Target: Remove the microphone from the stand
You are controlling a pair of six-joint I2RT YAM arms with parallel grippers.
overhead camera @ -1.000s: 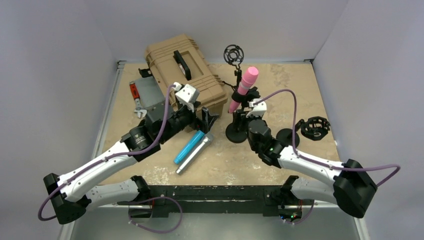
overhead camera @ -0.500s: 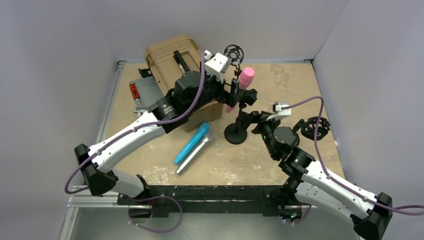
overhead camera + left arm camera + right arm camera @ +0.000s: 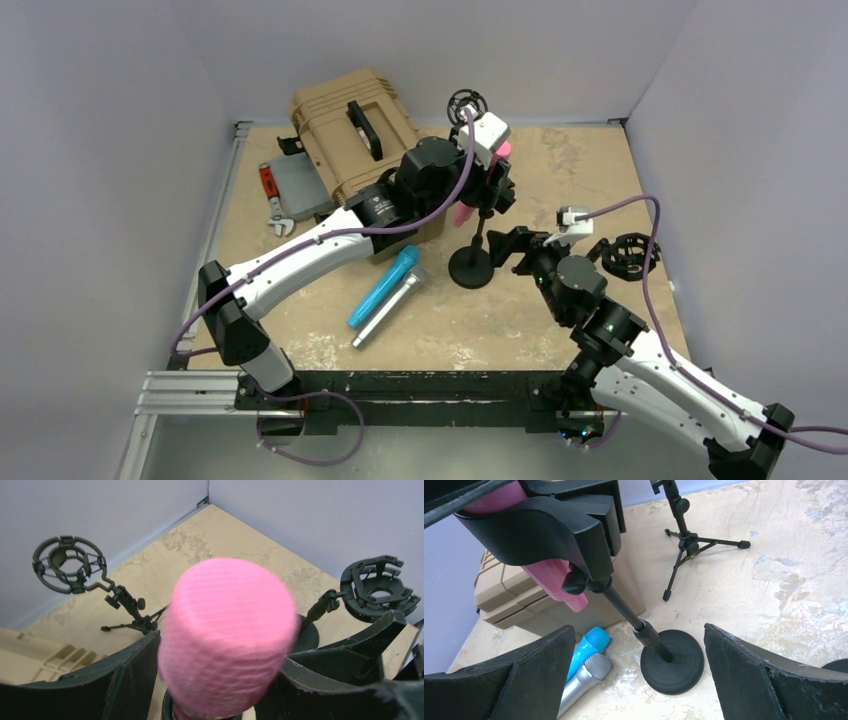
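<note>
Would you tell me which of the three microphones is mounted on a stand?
The pink mic: it sits in the clip of the round-base stand, while the blue mic and silver mic lie side by side on the table.

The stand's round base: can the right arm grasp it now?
Probably yes. The right gripper hangs open facing the round base, nothing between them; the blue microphone and silver microphone lie aside. The base may be wide for a grip.
</note>
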